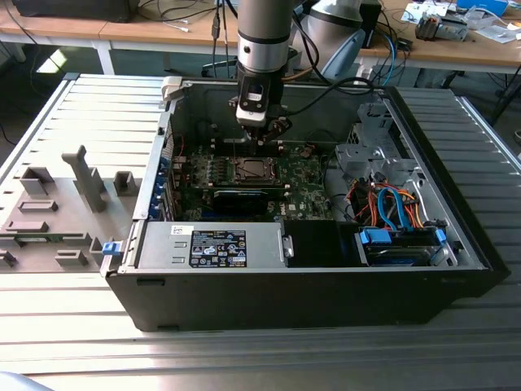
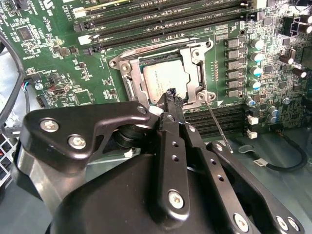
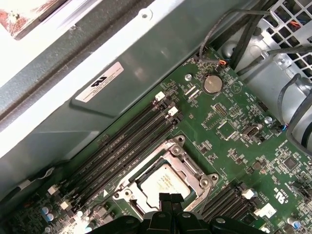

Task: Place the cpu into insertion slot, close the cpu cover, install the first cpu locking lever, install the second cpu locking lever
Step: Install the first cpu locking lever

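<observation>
Lit brightly and evenly around the cpu (image 2: 168, 78) in the second wrist view, with a pale sheen on its metal top. Dark with faint edge highlights on the gripper (image 2: 170, 96) just beside the cpu. Blown out to white well beyond the cpu in the first wrist view, along the case rim (image 3: 73, 29). Shaded around the cpu in the exterior view, deep inside the computer case (image 1: 285, 293); soft glare on the ribbed table (image 1: 73, 114) outside it.

The exterior view is looking down from far off at the insertion slot (image 1: 251, 169) inside the computer case (image 1: 285, 285). Both wrist views are looking from close above, sharing the insertion slot (image 2: 119, 63) (image 3: 175, 141).
</observation>
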Robot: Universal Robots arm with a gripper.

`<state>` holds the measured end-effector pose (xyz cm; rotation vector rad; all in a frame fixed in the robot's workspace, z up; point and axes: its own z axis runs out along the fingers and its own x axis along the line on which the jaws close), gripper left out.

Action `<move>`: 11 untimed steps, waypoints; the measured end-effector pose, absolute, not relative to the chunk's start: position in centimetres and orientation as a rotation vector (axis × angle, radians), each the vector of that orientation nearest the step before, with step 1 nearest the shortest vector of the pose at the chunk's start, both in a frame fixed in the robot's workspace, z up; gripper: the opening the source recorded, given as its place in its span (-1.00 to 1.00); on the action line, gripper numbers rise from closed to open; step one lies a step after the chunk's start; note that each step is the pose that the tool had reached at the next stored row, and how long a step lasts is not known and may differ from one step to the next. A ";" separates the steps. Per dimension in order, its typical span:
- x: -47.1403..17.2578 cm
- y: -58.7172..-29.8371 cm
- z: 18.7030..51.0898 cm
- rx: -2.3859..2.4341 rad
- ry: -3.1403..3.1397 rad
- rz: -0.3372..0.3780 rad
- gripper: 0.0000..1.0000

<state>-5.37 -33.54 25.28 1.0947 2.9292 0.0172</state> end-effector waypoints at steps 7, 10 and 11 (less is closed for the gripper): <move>-5.4 -33.5 25.3 1.077 2.936 0.017 -0.79; -5.4 -33.5 25.3 1.070 2.938 0.017 -0.79; -5.4 -33.5 25.3 1.068 2.939 0.017 -0.79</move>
